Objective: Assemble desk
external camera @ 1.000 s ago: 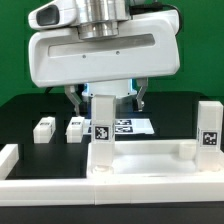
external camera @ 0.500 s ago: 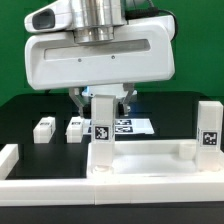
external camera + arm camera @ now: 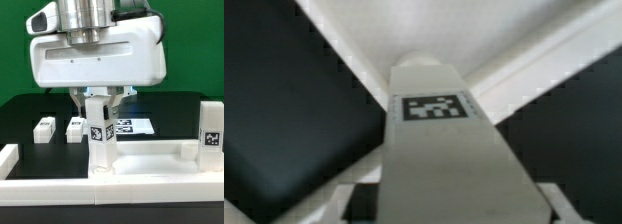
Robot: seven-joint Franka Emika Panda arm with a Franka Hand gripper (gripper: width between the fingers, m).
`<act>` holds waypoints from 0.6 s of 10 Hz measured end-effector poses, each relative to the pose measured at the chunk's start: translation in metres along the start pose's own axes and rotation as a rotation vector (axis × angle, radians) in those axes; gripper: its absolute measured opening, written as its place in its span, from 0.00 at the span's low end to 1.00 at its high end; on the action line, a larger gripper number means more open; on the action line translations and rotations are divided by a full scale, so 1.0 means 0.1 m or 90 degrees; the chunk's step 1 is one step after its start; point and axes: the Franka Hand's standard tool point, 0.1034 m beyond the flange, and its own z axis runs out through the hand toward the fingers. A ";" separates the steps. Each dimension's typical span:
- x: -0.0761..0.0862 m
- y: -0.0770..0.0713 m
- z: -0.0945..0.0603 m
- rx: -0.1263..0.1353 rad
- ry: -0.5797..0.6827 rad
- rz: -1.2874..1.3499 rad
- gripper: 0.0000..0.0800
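Note:
The white desk top, a wide tray with a raised rim, lies at the front. My gripper is shut on a white block leg that stands slightly tilted at the top's corner on the exterior view's left, an edge facing the camera. In the wrist view the leg fills the middle between my fingers, with the top's rim beyond it. Another leg stands upright at the corner on the exterior view's right. Two more legs lie on the black table behind.
The marker board lies flat behind the desk top. A long white border rail runs along the front, with a rail end at the exterior view's left. A green wall stands behind the table.
My hand has shifted toward the exterior view's left and turned. The held leg has turned with it, so an edge now faces the camera, and it leans slightly.

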 end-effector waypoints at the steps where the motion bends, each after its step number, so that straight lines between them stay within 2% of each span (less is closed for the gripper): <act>1: 0.00 0.04 0.00 0.009 -0.004 0.133 0.37; 2: 0.01 0.07 0.00 0.024 -0.016 0.221 0.37; 3: 0.02 0.10 0.01 0.030 -0.024 0.321 0.37; 5: -0.02 0.09 0.00 0.029 -0.024 0.459 0.37; 6: -0.01 0.09 0.00 0.029 -0.024 0.449 0.37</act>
